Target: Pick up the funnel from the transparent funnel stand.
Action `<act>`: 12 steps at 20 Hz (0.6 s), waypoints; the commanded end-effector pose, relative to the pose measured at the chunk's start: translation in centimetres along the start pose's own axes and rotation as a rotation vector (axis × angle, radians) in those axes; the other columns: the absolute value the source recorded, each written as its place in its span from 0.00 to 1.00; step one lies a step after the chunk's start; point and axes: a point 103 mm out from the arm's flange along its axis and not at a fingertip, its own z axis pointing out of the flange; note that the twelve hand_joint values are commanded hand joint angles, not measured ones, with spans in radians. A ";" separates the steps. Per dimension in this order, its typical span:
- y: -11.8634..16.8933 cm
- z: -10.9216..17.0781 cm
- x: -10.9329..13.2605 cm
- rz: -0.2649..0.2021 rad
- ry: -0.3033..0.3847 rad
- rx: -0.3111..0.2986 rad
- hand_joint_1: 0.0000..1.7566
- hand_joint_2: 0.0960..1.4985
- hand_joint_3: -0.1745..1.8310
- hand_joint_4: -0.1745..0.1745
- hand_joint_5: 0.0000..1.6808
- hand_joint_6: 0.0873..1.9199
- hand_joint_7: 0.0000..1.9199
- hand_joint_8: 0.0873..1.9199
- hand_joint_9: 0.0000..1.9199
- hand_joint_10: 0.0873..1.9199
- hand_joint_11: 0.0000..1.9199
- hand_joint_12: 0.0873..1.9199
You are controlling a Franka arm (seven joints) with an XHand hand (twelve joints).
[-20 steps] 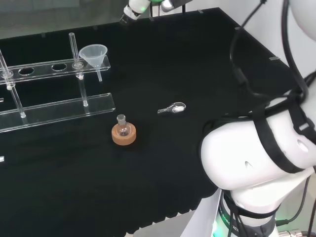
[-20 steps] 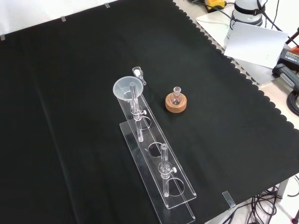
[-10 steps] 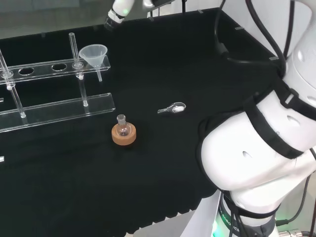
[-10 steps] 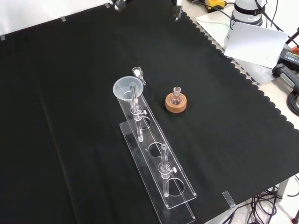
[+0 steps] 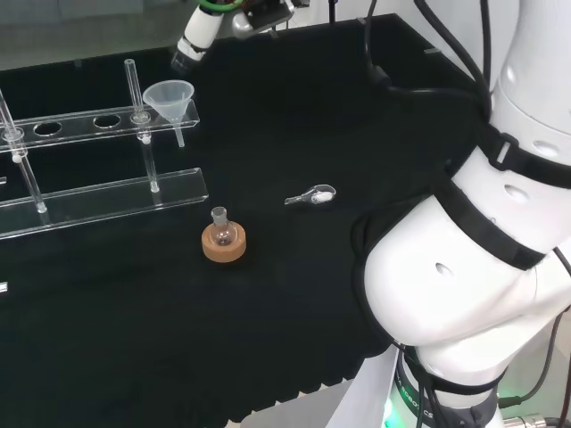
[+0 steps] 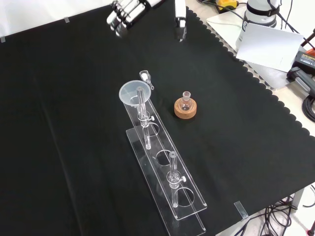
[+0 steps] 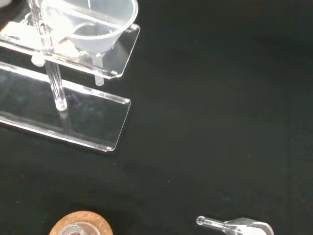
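Note:
The clear plastic funnel sits in the end hole of the transparent funnel stand, spout hanging below the upper shelf. In the front view the funnel is at the far end of the stand. The hand hangs above the cloth beyond the funnel, fingers straight and apart from the thumb, holding nothing. In the head view the hand is just behind and right of the funnel, not touching it. The wrist view looks down on the funnel and the stand's shelf.
A small flask on a cork ring stands to the right of the stand in the front view, in front of it in the head view. A clear scoop lies to its right. Upright glass rods rise from the stand. The arm's white links take up the right.
The hand has moved left towards the funnel in the head view and has come down into the front view from the top. The ware on the cloth has not moved.

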 end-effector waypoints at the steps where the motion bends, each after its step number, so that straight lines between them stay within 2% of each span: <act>1: 3.4 1.6 2.3 0.033 -0.034 0.034 0.33 0.34 0.09 0.50 0.00 0.00 0.00 0.00 0.00 0.00 0.00 0.57; 12: 7.6 3.5 5.1 0.033 -0.110 0.107 0.34 0.34 0.09 0.49 0.00 0.00 0.00 0.00 0.00 0.00 0.00 0.53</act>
